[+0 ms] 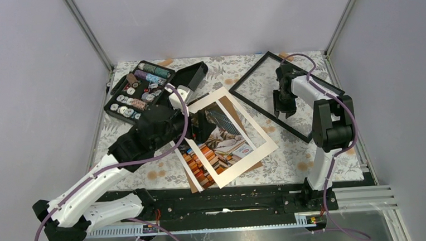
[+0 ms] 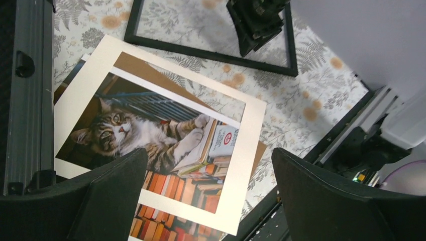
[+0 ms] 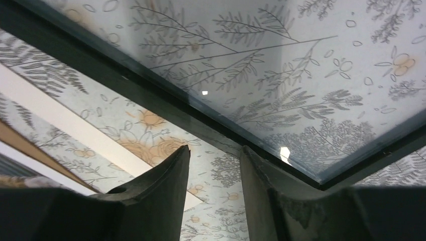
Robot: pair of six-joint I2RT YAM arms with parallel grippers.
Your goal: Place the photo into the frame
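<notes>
Currently, locate the photo (image 1: 227, 135) lying flat at mid-counter, directly beneath the left end effector (image 1: 200, 127) and well apart from the right one. Read its long axis in the top view as diagonal, far-left to near-right. Look for it partly under the cream mat (image 1: 260, 145), protruding past the mat's near-left edge. Note the brown board (image 1: 227, 101) exposed at the far corner of the mat window. Identify the print by a tabby cat sprawled over an open book, stacks of orange and red books below, and a white border. Treat it as thin, limp paper, skewed inside the mat window rather than squared to it. Note the left end effector hovering with fingers spread wide and holding nothing. Judge this the nearer and better-placed arm for any grip on the photo. Find the frame (image 1: 260, 109) to the far right of the photo, flat on the counter (image 1: 291, 160), glazed, with long rails running far-left to near-right, roughly parallel to the photo's axis. Note the right end effector (image 1: 283, 113) poised at the frame's near-left rail, fingers set a narrow gap apart and clamped on nothing. Expect a carry toward the far right plus a turn to match the axes. Disregard the thread case (image 1: 142, 88) at far left.
</notes>
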